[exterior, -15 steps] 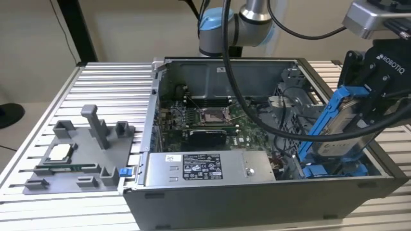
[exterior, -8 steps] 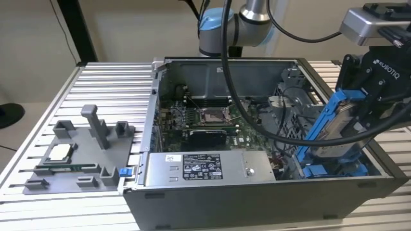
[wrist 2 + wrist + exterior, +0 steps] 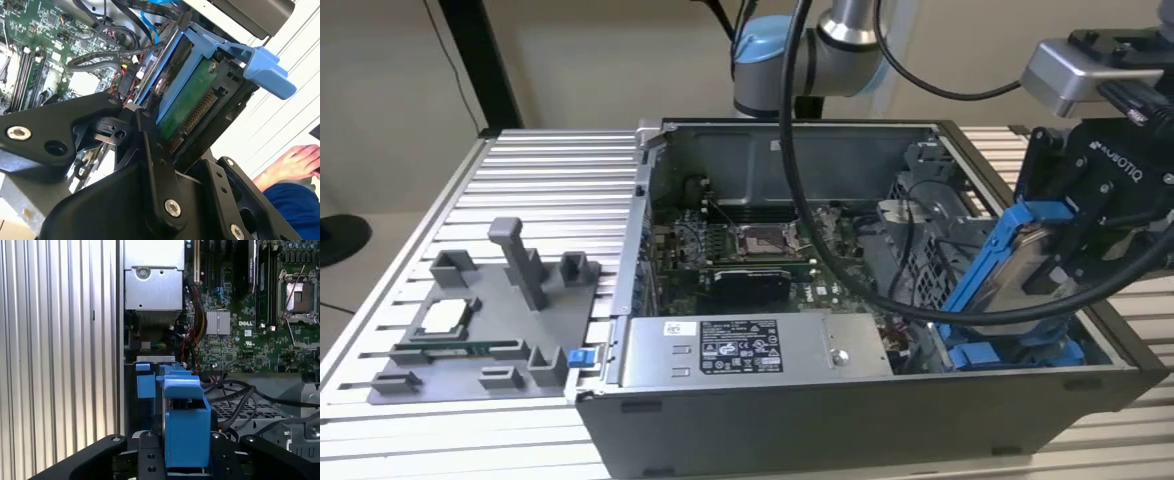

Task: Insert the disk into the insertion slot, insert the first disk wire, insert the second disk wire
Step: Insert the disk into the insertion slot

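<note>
Exterior view: the gripper [image 3: 1062, 262], jaws clamped on the disk [image 3: 1029, 255], holds it tilted over the slot [image 3: 1014, 354] at the exterior view's right of the computer case [image 3: 854, 420]. Second wrist view: the disk's green face shows between the jaws. First wrist view: the slot lies just beyond the disk.

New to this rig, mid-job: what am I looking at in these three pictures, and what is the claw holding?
One robot arm works over an opened computer case on a slatted metal table. The exterior view looks on from outside; both wrist views ride on the arm and look along its claw. The claw is shut on the disk, a drive in a blue frame, tilted over the insertion slot. A grey parts tray lies beside the case. A person's hand shows in the second wrist view.
</note>
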`<state>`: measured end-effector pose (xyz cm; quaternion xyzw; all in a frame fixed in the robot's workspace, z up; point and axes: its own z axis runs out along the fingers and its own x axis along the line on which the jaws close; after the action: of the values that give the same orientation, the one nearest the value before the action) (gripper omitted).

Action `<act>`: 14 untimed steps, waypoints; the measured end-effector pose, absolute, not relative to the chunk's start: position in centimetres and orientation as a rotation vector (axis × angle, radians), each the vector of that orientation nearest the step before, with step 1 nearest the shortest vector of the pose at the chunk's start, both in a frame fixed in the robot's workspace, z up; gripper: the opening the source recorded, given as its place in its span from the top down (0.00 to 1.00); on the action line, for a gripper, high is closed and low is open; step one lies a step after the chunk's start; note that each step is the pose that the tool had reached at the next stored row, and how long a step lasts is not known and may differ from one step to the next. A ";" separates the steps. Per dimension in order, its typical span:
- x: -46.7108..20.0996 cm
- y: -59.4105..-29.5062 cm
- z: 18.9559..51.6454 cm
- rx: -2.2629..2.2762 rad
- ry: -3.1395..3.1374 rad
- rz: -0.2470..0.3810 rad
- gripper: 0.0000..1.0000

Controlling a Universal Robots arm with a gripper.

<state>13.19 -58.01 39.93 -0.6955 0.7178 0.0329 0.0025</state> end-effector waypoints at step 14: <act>13.2 -58.0 37.5 -2.166 2.266 0.105 1.00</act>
<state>13.19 -58.02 37.45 -0.6905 0.7225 0.0335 0.0025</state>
